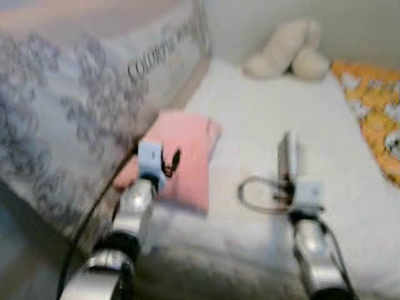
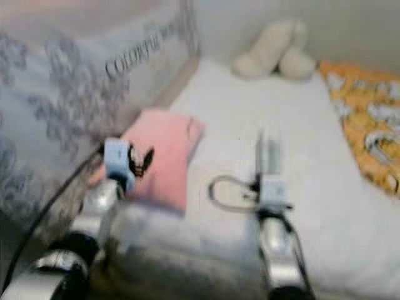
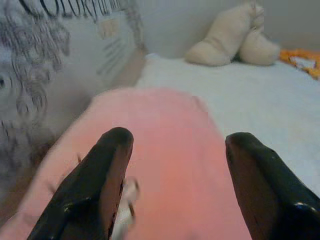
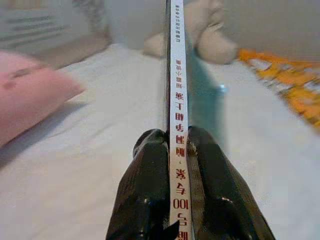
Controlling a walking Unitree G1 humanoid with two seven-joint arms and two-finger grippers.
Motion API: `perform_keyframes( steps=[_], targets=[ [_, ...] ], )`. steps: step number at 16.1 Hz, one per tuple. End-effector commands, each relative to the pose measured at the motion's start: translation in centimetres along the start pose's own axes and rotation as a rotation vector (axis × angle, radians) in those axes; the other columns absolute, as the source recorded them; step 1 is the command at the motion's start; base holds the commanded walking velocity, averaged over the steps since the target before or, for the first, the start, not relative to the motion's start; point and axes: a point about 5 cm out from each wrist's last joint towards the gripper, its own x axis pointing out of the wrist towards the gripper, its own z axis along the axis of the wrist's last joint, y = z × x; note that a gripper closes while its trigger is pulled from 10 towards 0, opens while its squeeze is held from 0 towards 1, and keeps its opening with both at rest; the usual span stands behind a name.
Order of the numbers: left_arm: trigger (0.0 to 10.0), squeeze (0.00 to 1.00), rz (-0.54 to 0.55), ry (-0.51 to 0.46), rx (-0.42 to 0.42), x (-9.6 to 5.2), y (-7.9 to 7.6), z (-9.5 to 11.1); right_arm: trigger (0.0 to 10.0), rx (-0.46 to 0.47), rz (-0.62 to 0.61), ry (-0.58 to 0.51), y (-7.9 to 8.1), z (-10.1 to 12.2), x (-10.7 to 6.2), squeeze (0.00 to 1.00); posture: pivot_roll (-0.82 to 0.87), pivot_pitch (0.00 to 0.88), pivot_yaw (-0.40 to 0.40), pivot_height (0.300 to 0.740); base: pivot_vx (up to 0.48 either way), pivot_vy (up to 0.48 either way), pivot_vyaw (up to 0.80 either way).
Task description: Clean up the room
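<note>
The right claw (image 4: pixel 172 150) is pinched tight on a thin white-spined book with red printed characters (image 4: pixel 178 75), holding it upright on edge above the white bed sheet (image 1: pixel 262 119); gripping it by the spine probably keeps it rigid and easy to carry off to wherever it belongs. In the head view the book sits near the middle of the bed, at about 5 o'clock from the cream stuffed toy (image 1: pixel 287 50) that lies against the wall. The left claw (image 3: pixel 175 170) has its black fingers (image 3: pixel 107 170) spread wide, poised just over the soft pink rectangular pillow (image 1: pixel 184 156), which lies at 9 o'clock from the book beside a large grey-patterned cushion with dark lettering (image 1: pixel 75 106). That open stance suggests the pillow is the next thing to be taken up. An orange patterned blanket (image 1: pixel 375 106) lies at 3 o'clock along the bed's edge.
</note>
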Motion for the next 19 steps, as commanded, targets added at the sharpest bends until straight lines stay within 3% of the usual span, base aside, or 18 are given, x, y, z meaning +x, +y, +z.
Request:
perform_keyframes(
  steps=[1, 4, 5, 6, 7, 8, 10, 11, 13, 14, 16, 17, 19],
  targets=[
    [10.0, 0.0, 0.02, -0.004, 0.013, -0.1, 0.9, 0.1, 0.0, 0.018, 0.048, -0.067, 1.6, 1.4, 0.5, 0.0, 0.09, 0.0, 0.0, 0.74, 0.454, 0.0, 0.0],
    [10.0, 0.0, 0.02, -0.004, 0.013, -0.1, 0.9, 0.1, 0.0, 0.018, 0.048, -0.067, 1.6, 1.4, 0.5, 0.0, 0.09, 0.0, 0.0, 0.74, 0.454, 0.0, 0.0],
    [10.0, 0.0, 0.023, -0.015, 0.017, -0.1, 0.9, 0.3, 0.0, 0.078, 0.093, -0.113, 2.6, 3.6, 2.2, 0.0, 0.1, 0.0, 0.004, 0.74, 0.0, 0.0, 0.0],
    [10.0, 0.0, 0.006, -0.033, 0.024, 0.0, 0.6, 0.7, 0.0, 0.287, 0.152, -0.149, 4.0, 7.2, 5.1, 0.0, 0.12, 0.0, 0.01, 0.74, 0.0, 0.0, 0.0],
    [10.0, 0.0, -0.015, -0.041, 0.032, 0.1, 0.3, 0.9, 0.0, 0.495, 0.195, -0.081, 4.5, 7.7, 6.4, 0.0, 0.14, 0.0, 0.009, 0.74, 0.0, 0.0, 0.0],
    [10.0, 0.0, -0.032, -0.044, 0.041, 0.1, 0.0, 1.0, 0.0, 0.588, 0.201, -0.015, 4.3, 6.8, 6.7, 0.0, 0.15, 0.0, 0.011, 0.74, 0.0, 0.0, 0.0],
    [10.0, 0.0, -0.073, -0.06, 0.081, -0.2, 0.0, 1.2, 0.0, 0.74, 0.147, 0.189, 3.4, 2.4, 5.8, 0.0, 0.19, 0.002, 0.02, 0.74, 0.0, 0.0, 0.0],
    [10.0, 0.0, -0.081, -0.06, 0.099, -0.6, 0.3, 1.1, 0.0, 0.717, 0.097, 0.289, 2.8, -0.2, 4.6, 0.0, 0.22, 0.019, 0.022, 0.74, 0.0, 0.0, 0.0],
    [10.0, 0.0, -0.078, -0.06, 0.113, -0.9, 0.8, 1.2, 0.0, 0.617, 0.115, 0.289, 3.5, -0.1, 4.6, 0.0, 0.24, 0.028, 0.019, 0.74, 0.0, 0.0, 0.0],
    [10.0, 0.0, -0.065, -0.067, 0.111, -1.0, 1.1, 1.3, 0.0, 0.438, 0.213, 0.192, 5.2, 2.3, 5.6, 0.0, 0.24, 0.026, 0.008, 0.74, 0.0, 0.0, 0.0],
    [10.0, 0.0, -0.045, -0.081, 0.085, -1.2, 1.1, 1.5, 0.0, 0.194, 0.33, -0.05, 8.0, 7.8, 7.1, 0.0, 0.25, 0.02, -0.02, 0.74, 0.0, 0.0, 0.0],
    [10.0, 0.0, -0.048, -0.085, 0.083, -1.2, 1.0, 1.6, 0.0, 0.18, 0.341, -0.078, 8.3, 8.5, 7.3, 0.0, 0.25, 0.02, -0.02, 0.74, 0.0, 0.0, 0.0],
    [10.0, 0.0, -0.063, -0.099, 0.083, -1.5, 0.1, 1.5, 0.0, 0.143, 0.449, -0.171, 10.6, 11.1, 7.4, 0.0, 0.25, 0.02, -0.043, 0.74, 0.0, 0.0, 0.0]
  ],
)
